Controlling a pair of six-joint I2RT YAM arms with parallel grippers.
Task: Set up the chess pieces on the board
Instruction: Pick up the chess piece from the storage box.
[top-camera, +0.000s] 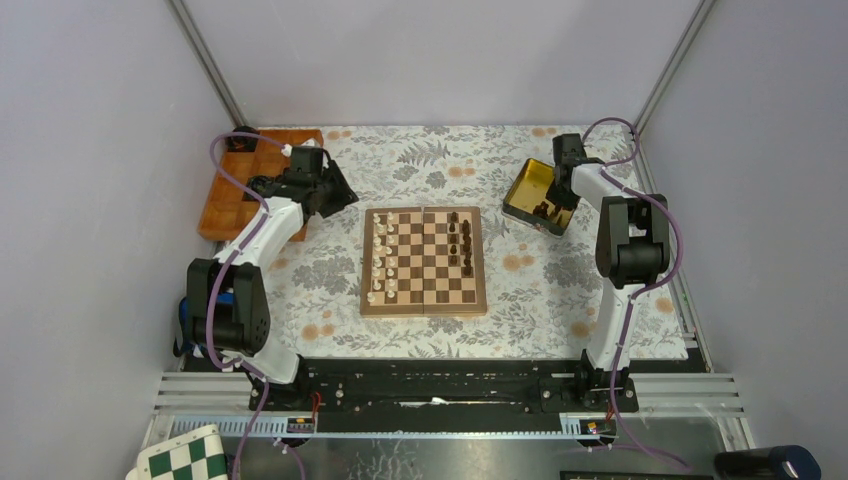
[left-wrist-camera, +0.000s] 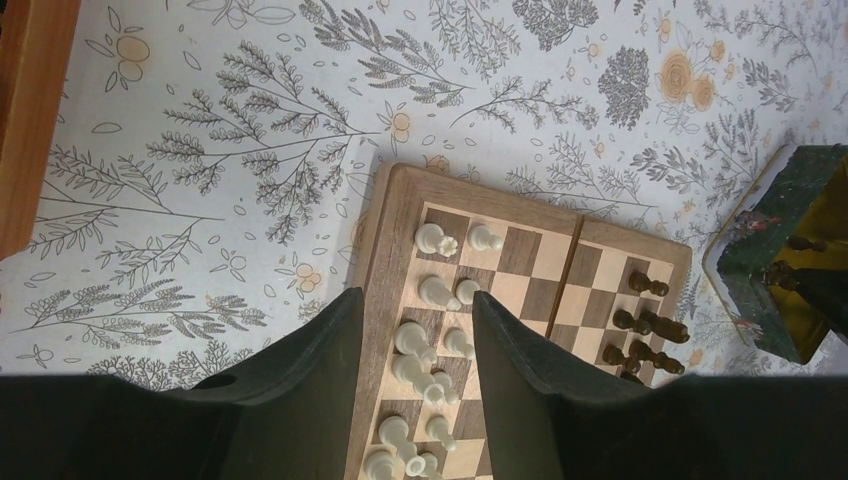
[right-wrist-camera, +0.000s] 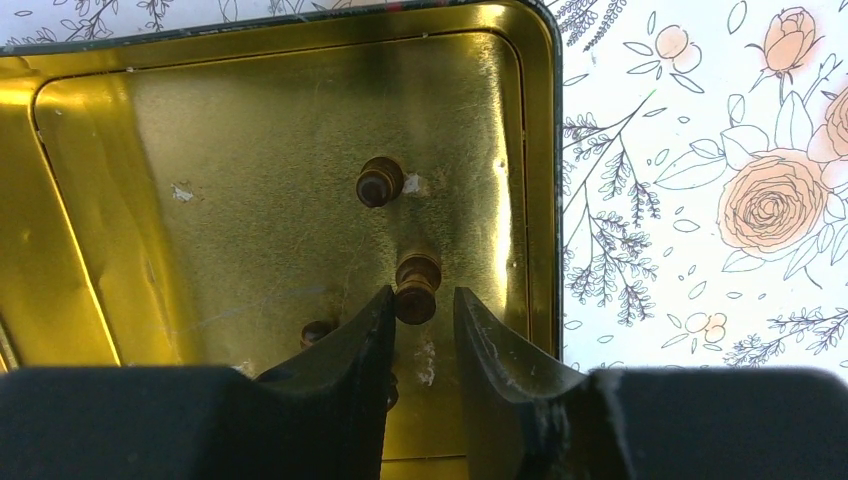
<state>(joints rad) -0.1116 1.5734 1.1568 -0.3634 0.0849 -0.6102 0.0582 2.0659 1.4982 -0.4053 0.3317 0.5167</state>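
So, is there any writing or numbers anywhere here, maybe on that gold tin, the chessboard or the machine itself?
No text can be read in any view.
Gold tin: plain metal inside, no lettering visible.
Chessboard: no letters or numbers on its border.
Small tags at the bottom of the top view: too small to read.

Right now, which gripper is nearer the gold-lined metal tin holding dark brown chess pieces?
Right. The right gripper is inside the tin, jaws straddling a dark piece; the left gripper hangs across the square wooden chessboard from it, off the white pieces' side.
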